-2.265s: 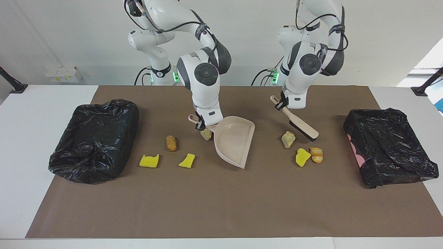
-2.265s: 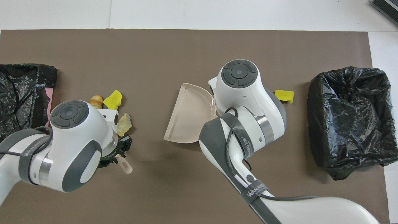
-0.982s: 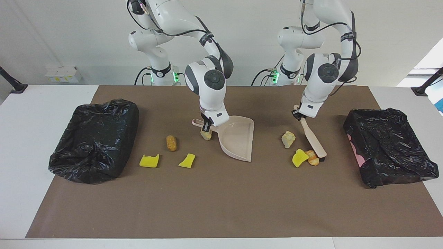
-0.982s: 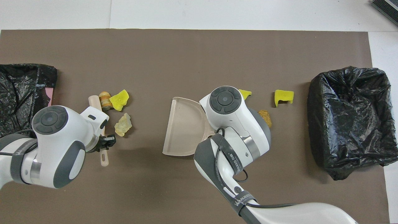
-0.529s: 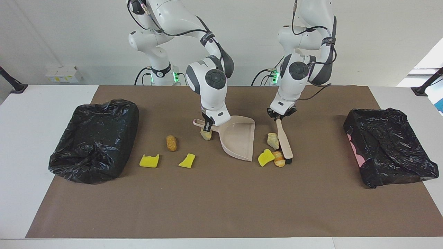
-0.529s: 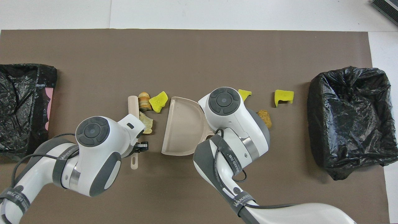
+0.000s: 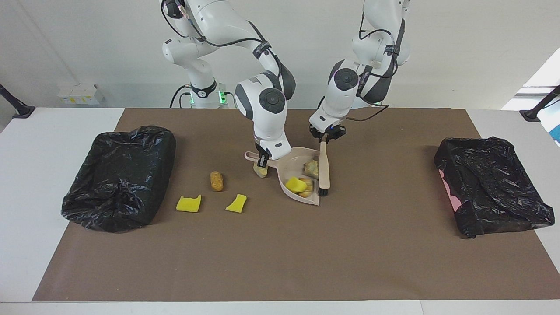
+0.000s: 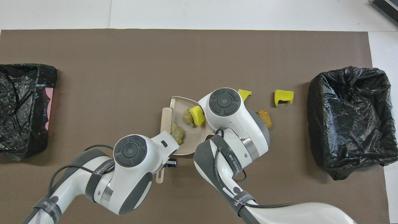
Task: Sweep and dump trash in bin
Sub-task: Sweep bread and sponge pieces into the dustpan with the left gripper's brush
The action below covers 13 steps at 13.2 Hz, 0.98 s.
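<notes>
Facing view: we find three trash bits (image 7: 299,183) in the dustpan (image 7: 294,171), four loose nearby. Right gripper (image 7: 262,159) clamps the dustpan, left gripper (image 7: 325,136) the brush (image 7: 323,168). We judge them light; carry level by its handle.

Three trash pieces lie in the beige plastic dustpan (image 7: 306,154): a bright yellow sponge chunk (image 7: 295,184), an orange-brown bread-like piece (image 7: 307,188) touching it, and a pale stone-like lump (image 7: 311,169) nearer the robots. On the brown mat toward the right arm's end lie two yellow sponge chunks (image 7: 188,204) (image 7: 236,203) and an orange-brown bread piece (image 7: 216,180). A second pale lump (image 7: 261,171) sits beside the dustpan's handle.
</notes>
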Tool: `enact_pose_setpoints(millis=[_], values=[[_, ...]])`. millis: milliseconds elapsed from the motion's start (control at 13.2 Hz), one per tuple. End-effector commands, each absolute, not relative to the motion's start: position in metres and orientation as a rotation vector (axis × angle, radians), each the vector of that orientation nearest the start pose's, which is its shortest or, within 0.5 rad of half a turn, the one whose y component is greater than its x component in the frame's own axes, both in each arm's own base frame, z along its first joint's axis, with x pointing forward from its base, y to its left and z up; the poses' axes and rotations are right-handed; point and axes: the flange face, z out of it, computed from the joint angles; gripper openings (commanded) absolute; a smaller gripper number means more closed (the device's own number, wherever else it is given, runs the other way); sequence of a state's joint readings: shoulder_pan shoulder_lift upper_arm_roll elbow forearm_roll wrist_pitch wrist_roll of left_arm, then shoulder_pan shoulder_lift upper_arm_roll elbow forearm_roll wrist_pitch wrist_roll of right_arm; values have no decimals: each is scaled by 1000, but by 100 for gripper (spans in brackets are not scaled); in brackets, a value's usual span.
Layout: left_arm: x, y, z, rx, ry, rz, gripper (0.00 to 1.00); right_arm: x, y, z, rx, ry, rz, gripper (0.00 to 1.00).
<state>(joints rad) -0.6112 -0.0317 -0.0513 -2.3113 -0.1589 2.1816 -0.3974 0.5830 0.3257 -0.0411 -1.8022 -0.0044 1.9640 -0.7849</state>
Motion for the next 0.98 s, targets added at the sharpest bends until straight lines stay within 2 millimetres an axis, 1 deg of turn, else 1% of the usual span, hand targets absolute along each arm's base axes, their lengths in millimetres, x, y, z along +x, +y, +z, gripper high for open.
enact_pose_setpoints(millis=[0, 76, 227, 378, 529, 604, 680, 906], values=[[375, -339, 364, -3229, 304, 239, 0, 527, 317, 354, -2484, -1912, 262, 0], [377, -341, 370, -3237, 304, 229, 0, 526, 317, 353, -2496, -1895, 284, 0], [379, -333, 376, -3222, 283, 278, 0, 526, 315, 357, -2508, -1880, 284, 0], [382, -316, 388, -3198, 239, 350, 0, 527, 310, 366, -2508, -1879, 279, 0], [394, -290, 402, -3202, 144, 373, 0, 529, 304, 382, -2517, -1873, 241, 0], [396, -282, 408, -3201, 85, 381, 0, 532, 297, 391, -2527, -1862, 220, 0], [398, -274, 409, -3191, 32, 399, 0, 535, 289, 402, -2530, -1861, 193, 0], [391, -279, 410, -3192, -2, 374, 0, 543, 257, 433, -2510, -1878, 146, 0]])
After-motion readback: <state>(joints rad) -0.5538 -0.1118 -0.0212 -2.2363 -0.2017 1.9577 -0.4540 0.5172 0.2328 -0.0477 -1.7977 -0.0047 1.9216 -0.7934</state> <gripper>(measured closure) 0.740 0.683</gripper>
